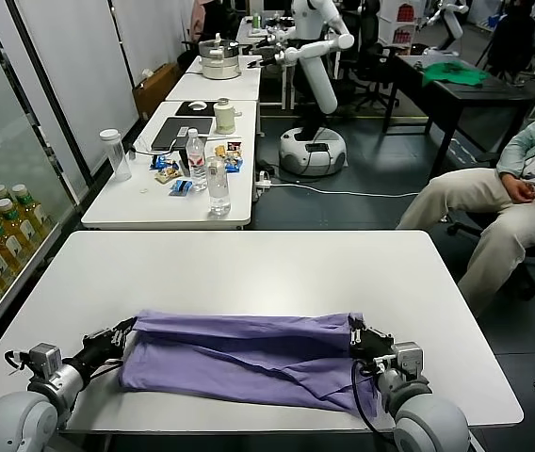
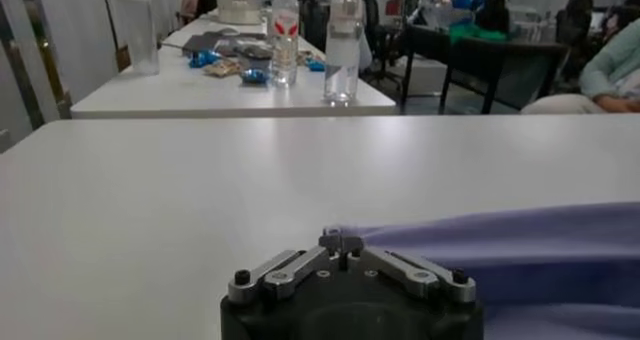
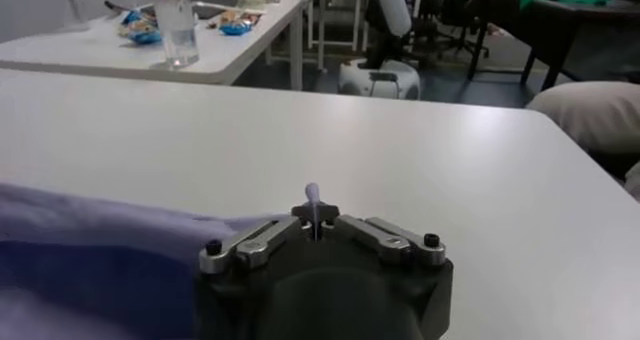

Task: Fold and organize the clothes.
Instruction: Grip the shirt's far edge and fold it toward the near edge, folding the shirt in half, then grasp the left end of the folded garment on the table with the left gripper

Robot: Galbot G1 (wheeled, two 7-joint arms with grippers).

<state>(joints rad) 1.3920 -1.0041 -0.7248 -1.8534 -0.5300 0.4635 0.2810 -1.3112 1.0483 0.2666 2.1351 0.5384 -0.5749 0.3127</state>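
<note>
A: Start at the left. What is the left gripper (image 1: 124,331) doing?

B: It sits low on the white table (image 1: 249,264), near the front edge, with its fingers pinched together on the left end of the shirt (image 1: 249,363). In the left wrist view the jaws meet at a point and the purple cloth (image 2: 500,247) runs straight off from them.

A: And the shirt itself?

B: It lies across the near half of the table as a long, folded band, stretched between the two grippers. The upper edge is fairly straight; the lower layers sag in soft creases toward the front edge. I can't see any print on it from here.

A: The right side?

B: The right gripper (image 1: 362,337) is closed on the shirt's right end, also close to the front edge. In the right wrist view a small tuft of fabric (image 3: 312,194) pokes up between the shut jaws, with the rest of the cloth (image 3: 100,252) trailing away to one side.

A: Anything beyond the table?

B: A second table (image 1: 169,202) behind it carries water bottles (image 1: 217,184), snack packets and a laptop. Farther right stands another white robot (image 1: 313,85), and a seated person (image 1: 503,198) at the far right.
</note>
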